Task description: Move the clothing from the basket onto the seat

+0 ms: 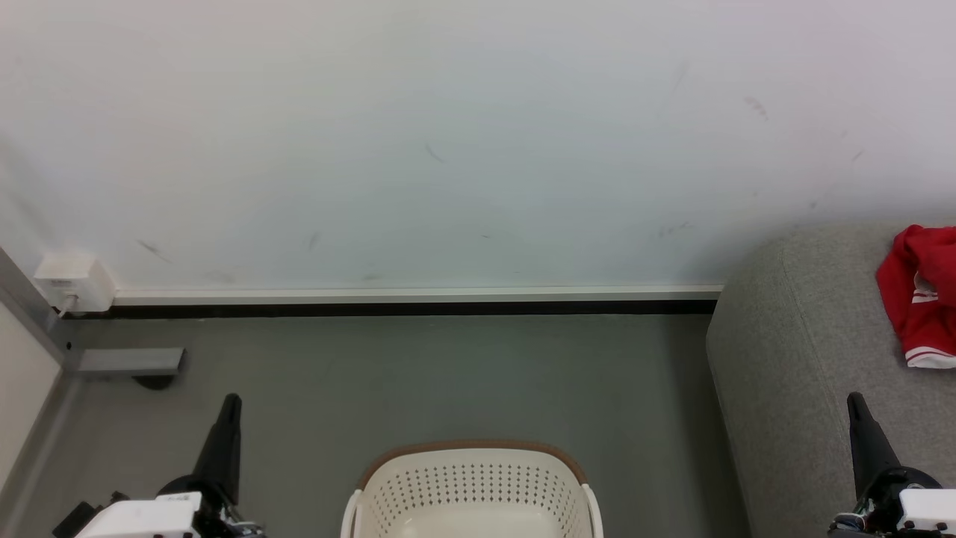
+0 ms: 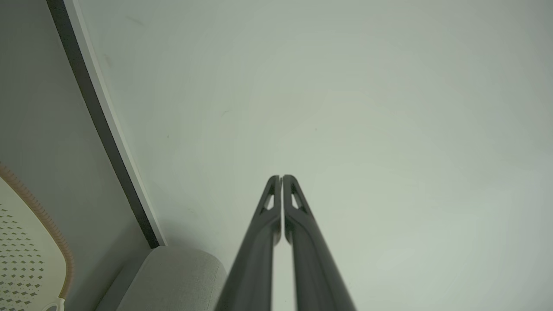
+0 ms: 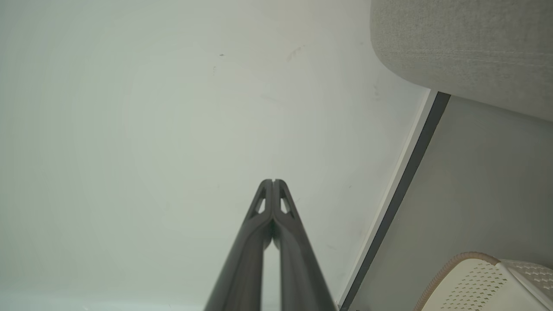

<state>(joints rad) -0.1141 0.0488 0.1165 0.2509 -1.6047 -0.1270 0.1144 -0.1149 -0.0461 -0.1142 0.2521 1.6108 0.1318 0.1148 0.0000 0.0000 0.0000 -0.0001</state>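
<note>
Red clothing (image 1: pixel 923 299) with white trim lies on the grey seat (image 1: pixel 806 359) at the right edge of the head view. The cream basket (image 1: pixel 472 489) with a brown rim stands on the floor at bottom centre; the part of its inside that shows holds nothing. My left gripper (image 1: pixel 228 403) is at the lower left, shut and holding nothing, left of the basket. My right gripper (image 1: pixel 855 402) is at the lower right in front of the seat, shut and holding nothing. In the wrist views the left gripper (image 2: pixel 281 177) and the right gripper (image 3: pixel 273 181) point at the wall, tips together.
A white wall with a white and black skirting (image 1: pixel 418 300) runs behind the grey floor (image 1: pixel 448 373). A white socket box (image 1: pixel 71 282) and a grey bracket (image 1: pixel 131 362) sit at the far left. The basket rim (image 2: pixel 39 216) (image 3: pixel 471 268) and seat corner (image 2: pixel 173 276) (image 3: pixel 466 47) show beside the fingers.
</note>
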